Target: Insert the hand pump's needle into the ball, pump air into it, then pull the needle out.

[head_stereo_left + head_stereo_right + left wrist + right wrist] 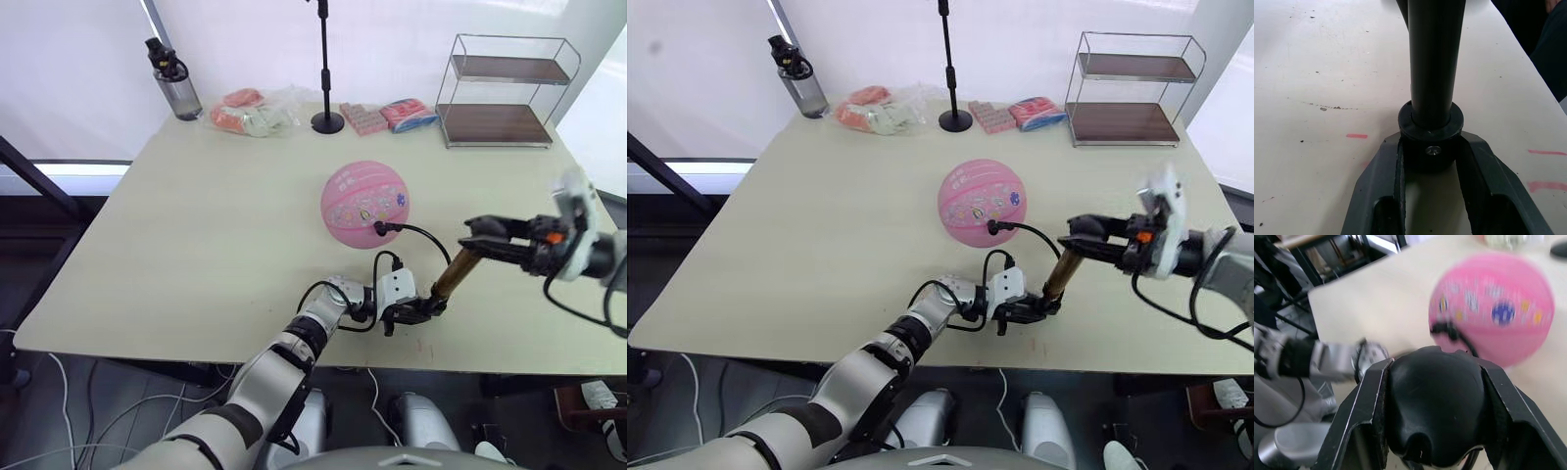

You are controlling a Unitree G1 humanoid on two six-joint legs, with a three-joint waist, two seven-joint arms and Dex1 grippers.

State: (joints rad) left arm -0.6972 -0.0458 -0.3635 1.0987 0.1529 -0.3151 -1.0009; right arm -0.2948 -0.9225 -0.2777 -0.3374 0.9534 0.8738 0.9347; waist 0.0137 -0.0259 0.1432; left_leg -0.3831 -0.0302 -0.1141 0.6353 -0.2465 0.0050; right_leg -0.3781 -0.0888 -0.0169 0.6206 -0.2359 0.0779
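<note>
The pink ball (364, 201) rests near the table's middle. The black hose (423, 233) curves from the hand pump to a black fitting (380, 228) pressed against the ball's near side; the needle itself is hidden. The gold-bronze hand pump (453, 276) stands tilted near the front edge. My left gripper (428, 308) is shut on its black bottom cap (1431, 144), which rests on the table. My right gripper (473, 238) is shut on the black handle (1432, 406) at the pump's top, with the ball (1493, 308) beyond it.
Along the back of the beige table (196, 235) stand a water bottle (174, 80), a plastic bag of pink packets (253, 113), a black stand (326, 117), more packets (387, 116) and a wire shelf (505, 93). The front table edge is just in front of the pump's base.
</note>
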